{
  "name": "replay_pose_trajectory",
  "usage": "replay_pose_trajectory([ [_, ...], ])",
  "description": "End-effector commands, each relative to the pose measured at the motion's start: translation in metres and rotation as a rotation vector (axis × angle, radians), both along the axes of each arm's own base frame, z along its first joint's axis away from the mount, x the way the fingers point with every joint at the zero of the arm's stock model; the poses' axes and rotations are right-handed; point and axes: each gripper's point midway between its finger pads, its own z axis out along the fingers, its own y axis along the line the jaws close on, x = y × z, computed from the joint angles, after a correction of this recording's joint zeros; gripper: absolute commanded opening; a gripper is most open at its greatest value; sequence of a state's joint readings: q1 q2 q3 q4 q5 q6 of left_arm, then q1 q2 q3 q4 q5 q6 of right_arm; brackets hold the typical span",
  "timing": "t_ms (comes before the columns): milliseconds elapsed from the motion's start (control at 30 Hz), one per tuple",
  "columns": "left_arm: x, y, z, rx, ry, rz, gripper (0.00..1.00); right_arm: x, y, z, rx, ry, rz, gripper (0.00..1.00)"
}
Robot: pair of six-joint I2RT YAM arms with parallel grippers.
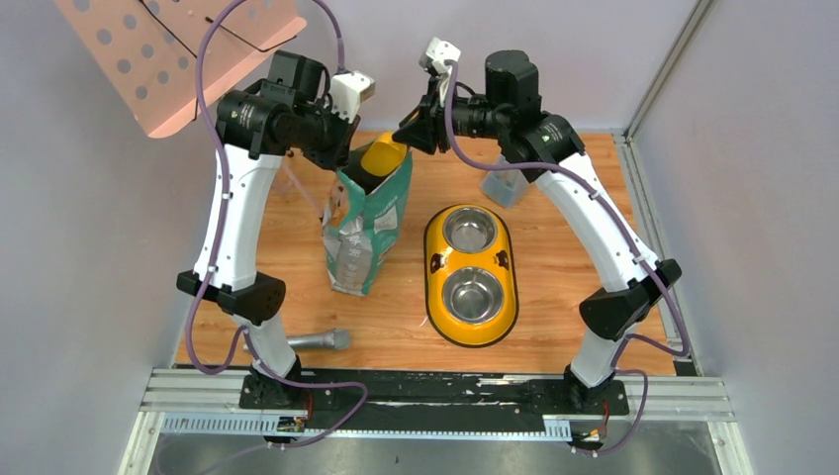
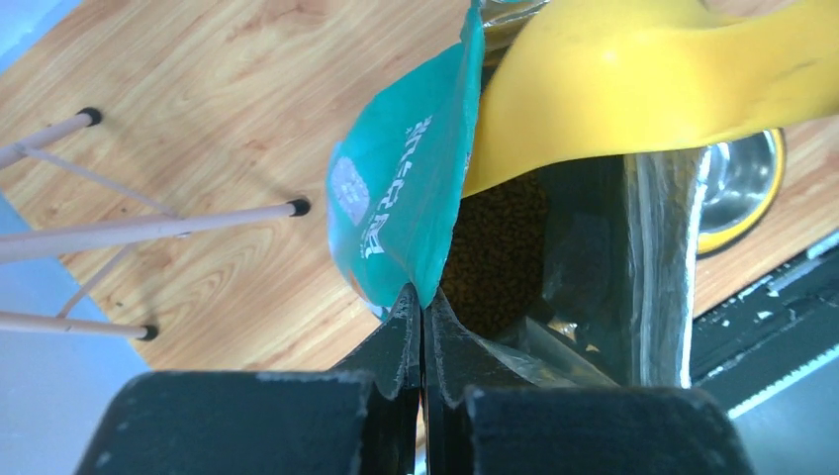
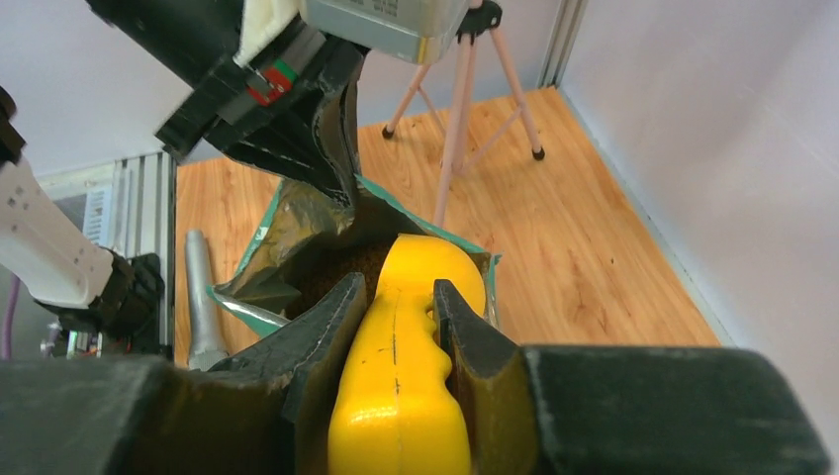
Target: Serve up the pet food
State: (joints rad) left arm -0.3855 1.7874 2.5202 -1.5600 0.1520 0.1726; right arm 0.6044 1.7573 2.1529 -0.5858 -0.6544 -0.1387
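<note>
i see the pet food as a dark brown, fine-grained heap of tiny pellets low inside the open green-and-silver bag, which stands upright on the wooden table. my left gripper has its fingers pressed together on the bag's green rim, pinching it at the mouth. my right gripper clamps the handle of the yellow scoop, whose bowl sits in the bag's mouth over the kibble; i cannot tell whether it touches the heap. the yellow double-bowl feeder lies just right of the bag.
</note>
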Motion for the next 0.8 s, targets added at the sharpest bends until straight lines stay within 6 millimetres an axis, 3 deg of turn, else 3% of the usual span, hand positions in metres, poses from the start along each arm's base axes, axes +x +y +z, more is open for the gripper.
replay_pose_trajectory([
  [0,-0.009,-0.034,0.069,-0.226,-0.206,-0.149,0.0,-0.009,0.004,-0.01,-0.068,-0.043,0.027,0.0],
  [100,-0.014,-0.051,0.064,-0.297,-0.179,-0.222,0.0,-0.007,0.007,-0.038,-0.13,0.016,0.029,0.0],
  [133,-0.017,-0.052,0.078,-0.328,-0.238,-0.232,0.0,-0.005,0.007,-0.048,-0.149,0.032,0.028,0.0],
  [167,-0.015,-0.056,0.062,-0.33,-0.2,-0.243,0.0,-0.001,0.008,-0.058,-0.166,0.047,0.022,0.0],
  [200,-0.018,-0.056,0.074,-0.347,-0.256,-0.257,0.0,0.003,0.009,-0.068,-0.184,0.065,0.015,0.0],
  [233,-0.017,-0.059,0.062,-0.348,-0.228,-0.268,0.0,0.005,0.01,-0.077,-0.199,0.081,0.013,0.0],
  [333,-0.019,-0.063,0.064,-0.371,-0.224,-0.277,0.0,0.018,0.014,-0.099,-0.231,0.117,-0.015,0.0],
  [567,-0.007,-0.071,0.046,-0.396,-0.137,-0.238,0.0,0.048,0.018,-0.128,-0.243,0.03,-0.091,0.0],
  [767,0.0,-0.07,0.044,-0.388,-0.146,-0.22,0.0,0.055,0.025,-0.161,-0.26,0.042,-0.078,0.0],
])
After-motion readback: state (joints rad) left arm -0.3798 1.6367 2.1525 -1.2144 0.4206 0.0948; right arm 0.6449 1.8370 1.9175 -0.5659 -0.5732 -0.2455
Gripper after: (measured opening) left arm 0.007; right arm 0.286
